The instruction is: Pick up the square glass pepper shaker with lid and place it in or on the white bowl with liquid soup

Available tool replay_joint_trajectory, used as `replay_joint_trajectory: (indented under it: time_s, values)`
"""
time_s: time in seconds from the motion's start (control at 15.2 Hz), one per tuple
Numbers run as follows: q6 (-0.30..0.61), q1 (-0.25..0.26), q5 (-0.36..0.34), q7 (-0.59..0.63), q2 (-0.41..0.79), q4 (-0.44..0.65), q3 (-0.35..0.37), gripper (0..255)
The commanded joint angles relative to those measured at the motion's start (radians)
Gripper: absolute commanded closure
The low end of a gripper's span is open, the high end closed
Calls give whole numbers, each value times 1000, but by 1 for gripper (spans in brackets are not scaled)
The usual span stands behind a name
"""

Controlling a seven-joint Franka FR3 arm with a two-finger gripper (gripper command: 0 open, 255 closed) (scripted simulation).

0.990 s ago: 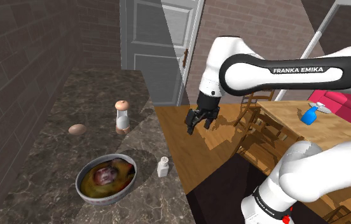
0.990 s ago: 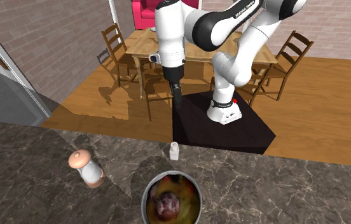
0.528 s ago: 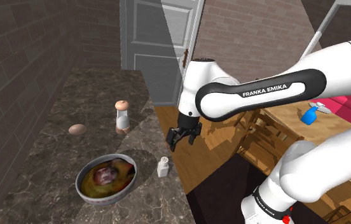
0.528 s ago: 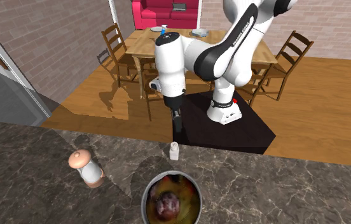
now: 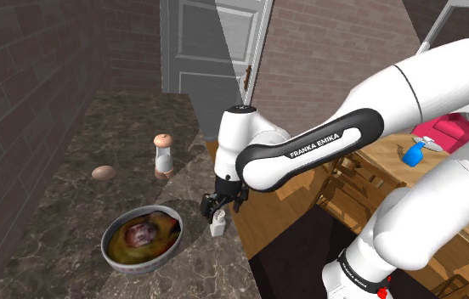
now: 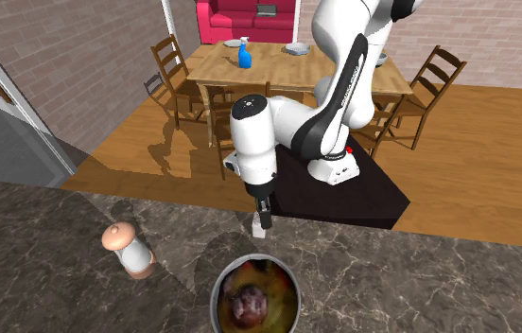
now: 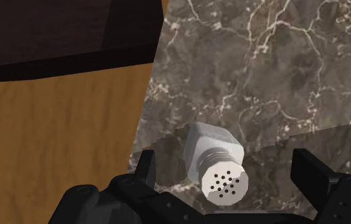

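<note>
The pepper shaker [image 5: 217, 226] is a small pale square bottle with a perforated round lid. It stands upright near the dark marble counter's edge [image 5: 240, 246]. My gripper [image 5: 217, 206] hangs just above it, open. In the wrist view the shaker [image 7: 213, 159] sits between the two fingers [image 7: 147, 167], which stand well apart and do not touch it. In the second exterior view the gripper [image 6: 263, 214] points down at the shaker [image 6: 260, 227]. The bowl [image 5: 106, 241] is grey-rimmed and holds brownish soup. It rests on the counter beside the shaker, toward the shoulder view's left, and its rim [image 6: 215, 297] shows below the shaker.
A grinder with a tan cap [image 5: 164, 156] [image 6: 128, 248] and a brown egg-shaped item [image 5: 103, 172] stand farther back on the counter. Beyond the counter edge lie wooden floor, my black stand [image 6: 363, 194], and a dining table with chairs [image 6: 278, 66] holding a blue spray bottle [image 6: 245, 55].
The arm has swung down and toward the counter. The gripper dropped from above the wooden floor to just over the shaker, still open. Shaker and bowl have not moved.
</note>
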Motion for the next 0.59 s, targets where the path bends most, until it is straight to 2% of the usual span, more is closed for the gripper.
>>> replay_joint_trajectory:
  time_s: [0.0,0.26,0.53]
  values:
    - [34,0,-9,13,27,-8,8,0]
    - [106,-1,-31,30,79,-31,18,0]
    - [106,-1,-31,30,79,-31,18,0]
